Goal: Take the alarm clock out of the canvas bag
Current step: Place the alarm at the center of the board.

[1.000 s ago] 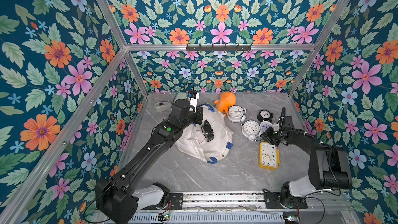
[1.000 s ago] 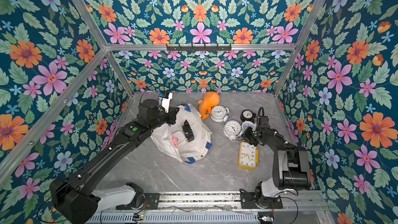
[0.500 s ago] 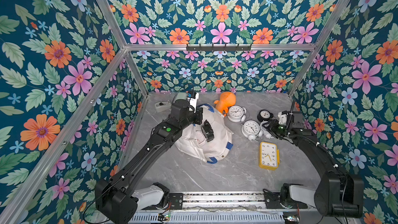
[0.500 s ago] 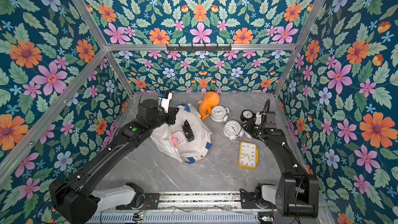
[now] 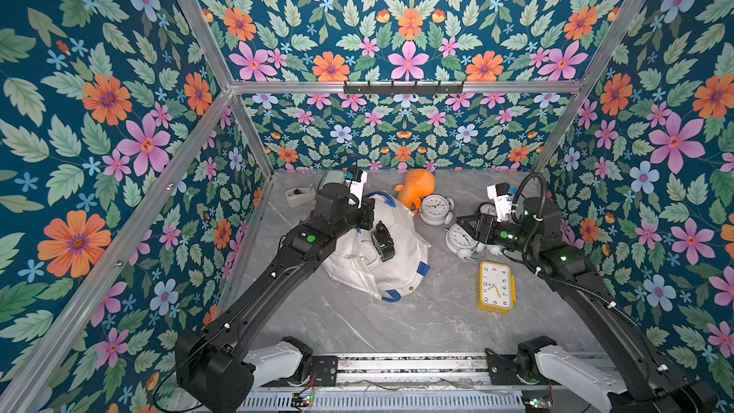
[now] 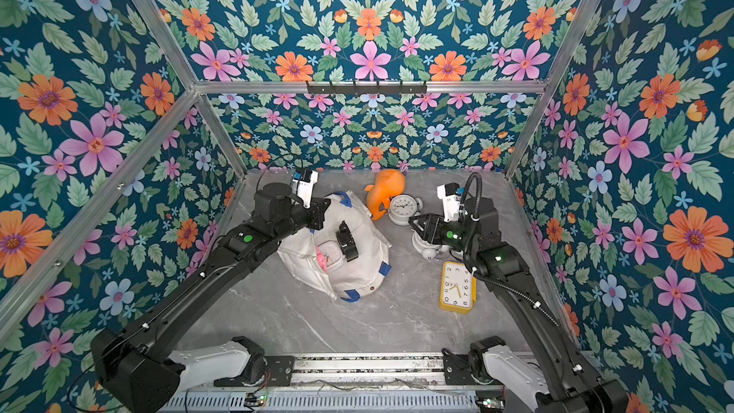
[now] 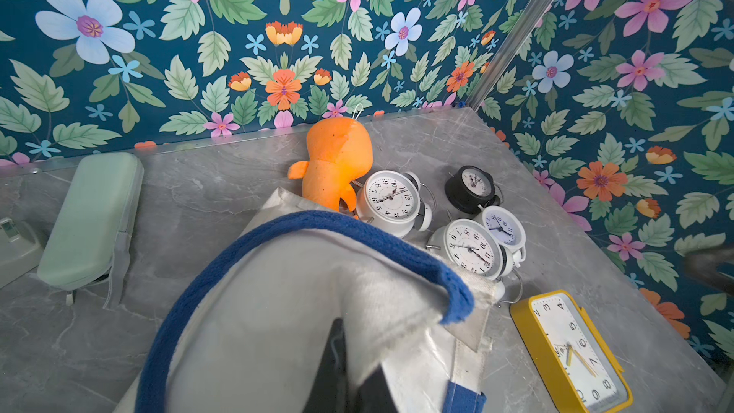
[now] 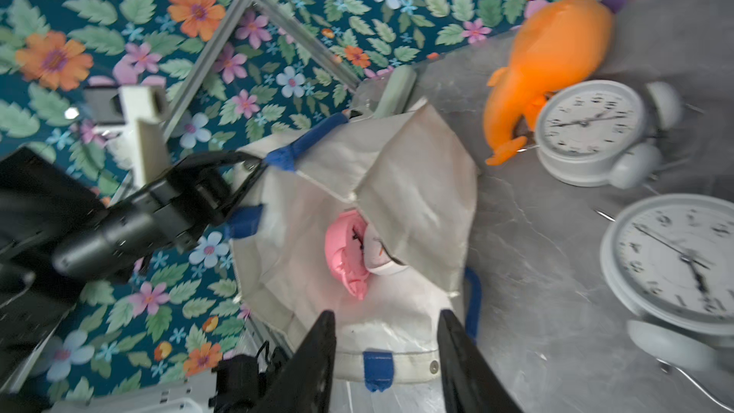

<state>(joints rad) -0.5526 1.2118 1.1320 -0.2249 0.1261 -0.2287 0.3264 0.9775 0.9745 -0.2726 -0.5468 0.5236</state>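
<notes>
**A:** Where was the alarm clock?

**B:** Inside the canvas bag, right at the mouth, partly under a fold of canvas. The bag lay slumped on the table, toward the left arm's side.

**A:** Grippers?

**B:** The left gripper was clamped tight on the bag's rim by a blue handle, holding the mouth up. The right gripper had its jaws partway apart w/ nothing in them, aimed at the opening from just outside.

**A:** So, the reach-in. Tips?

**B:** IMO: go in low under the fold, jaws wider than the clock, and close on the body, not the cloth. The left should keep the rim up w/o tugging. Main risk is snagged fabric.

**A:** How did the clock look?

**B:** Small, pink case, pale face, tilted. Details were blurred. It shouldn't be mixed up w/ the white twin-bell clocks, the yellow clock or the orange plush toy, which were all out beside the bag.
</notes>
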